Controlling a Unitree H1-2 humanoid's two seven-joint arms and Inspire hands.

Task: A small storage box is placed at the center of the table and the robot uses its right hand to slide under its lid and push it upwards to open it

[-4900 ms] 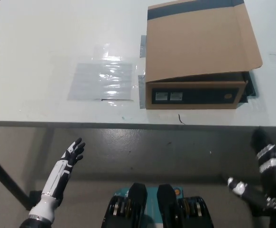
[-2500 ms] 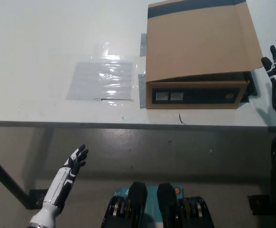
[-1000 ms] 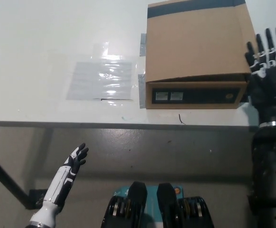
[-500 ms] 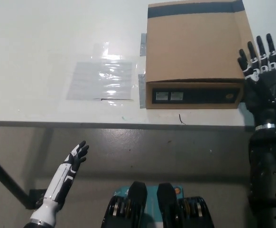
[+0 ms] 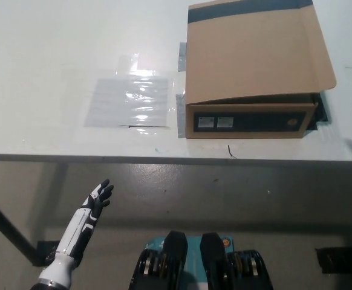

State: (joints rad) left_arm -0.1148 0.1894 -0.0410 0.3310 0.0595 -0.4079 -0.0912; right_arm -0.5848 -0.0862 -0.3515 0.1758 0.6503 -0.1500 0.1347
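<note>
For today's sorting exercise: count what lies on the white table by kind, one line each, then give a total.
Brown cardboard storage box with a black band: 1
Clear shiny plastic sheet: 1
Total: 2

I see a white table (image 5: 55, 48) with a clear plastic sheet (image 5: 129, 101) lying flat on it, shiny from the light. Near the front edge there is a small dark mark (image 5: 230, 150). Below is grey floor (image 5: 224, 199).
</note>
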